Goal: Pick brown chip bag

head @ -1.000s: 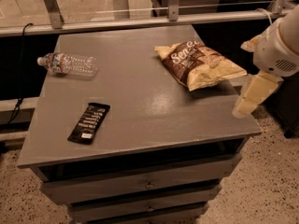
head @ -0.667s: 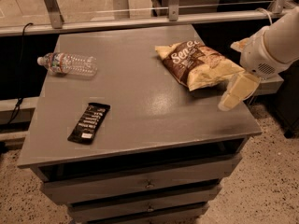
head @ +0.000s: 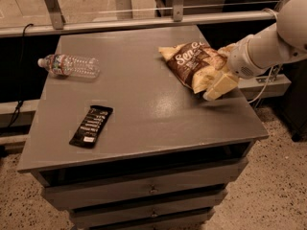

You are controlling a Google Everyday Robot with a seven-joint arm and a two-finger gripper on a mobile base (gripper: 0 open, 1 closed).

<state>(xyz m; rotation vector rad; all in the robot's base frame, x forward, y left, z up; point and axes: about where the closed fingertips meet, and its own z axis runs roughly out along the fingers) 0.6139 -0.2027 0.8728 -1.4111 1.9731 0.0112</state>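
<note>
Near table (head: 144, 123) right edge, claw (head: 217, 84) at brown chip bag (head: 188, 63); grip state unclear.

White script lettering runs across the dark centre of the brown chip bag (head: 191, 64). Its opening letters read "Sen", and the rest of the word runs over the bag's back edge, while the tool (head: 217, 87) lies at the bag's right edge, near the right side of the counter (head: 144, 99). The flat black bar (head: 91, 126) carries rows of pale print and a small white patch at its lower end, none of it legible. The clear bottle (head: 69, 65) has a coloured label band that cannot be read.
</note>
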